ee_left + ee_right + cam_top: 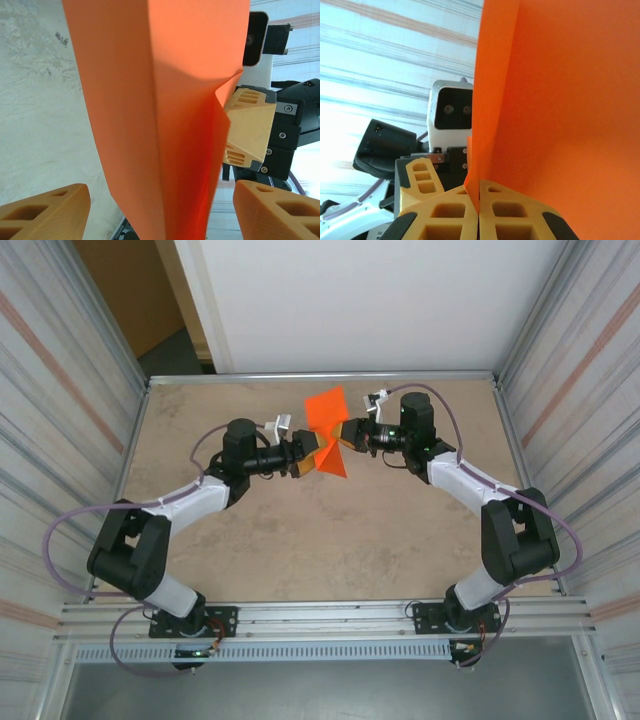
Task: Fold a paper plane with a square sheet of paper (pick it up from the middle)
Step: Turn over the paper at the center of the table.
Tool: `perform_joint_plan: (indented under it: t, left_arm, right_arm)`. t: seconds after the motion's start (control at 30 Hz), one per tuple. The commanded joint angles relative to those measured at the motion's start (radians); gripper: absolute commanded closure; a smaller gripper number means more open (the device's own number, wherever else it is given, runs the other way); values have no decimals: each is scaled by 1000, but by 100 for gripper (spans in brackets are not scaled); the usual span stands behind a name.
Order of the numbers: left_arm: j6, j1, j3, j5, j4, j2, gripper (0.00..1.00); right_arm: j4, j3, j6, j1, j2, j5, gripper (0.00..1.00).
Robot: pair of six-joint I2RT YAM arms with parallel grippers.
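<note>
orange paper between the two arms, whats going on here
The right gripper is shut on the orange paper, holding it up above the table between the arms. The left gripper is open, a finger on either side of the sheet, not clamping it. The paper is creased but no plane yet.

Left arm [195, 502] jaws gape wide; right arm [455, 478] jaws clamp tight.

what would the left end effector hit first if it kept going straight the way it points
The left end effector would meet the orange paper first; it stands between its open fingers, pinched by the right end effector just beyond, though depth is unclear.
</note>
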Motion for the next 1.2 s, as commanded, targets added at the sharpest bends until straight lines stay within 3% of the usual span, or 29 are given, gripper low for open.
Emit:
perform_joint_plan:
  t: [0.0,0.4,0.53,0.6,0.73,0.87,1.03,1.17]
  left_arm:
    - [-9,-2,37,34,76,-9,30]
    - [65,2,52,21,-17,-39,64]
    - [76,7,57,18,-37,-32,77]
    - [109,12,76,14,-99,-34,84]
    - [215,22,117,-16,-273,-48,88]
    - [365,38,174,-82,-517,-66,91]
    - [624,25,357,-326,-990,-65,93]
    - [756,-19,507,-559,-1259,-25,93]
  right_arm:
    - [30,18,35,-4,-28,-40,93]
    - [4,4,38,-18,-30,-45,87]
    - [-61,4,17,-30,-38,-33,77]
    - [-163,17,-26,-38,-48,5,65]
    - [-313,27,-107,-68,-81,93,51]
    - [-476,38,-194,-113,-121,218,47]
    - [-611,47,-271,-154,-165,358,45]
    - [-682,55,-310,-164,-192,455,45]
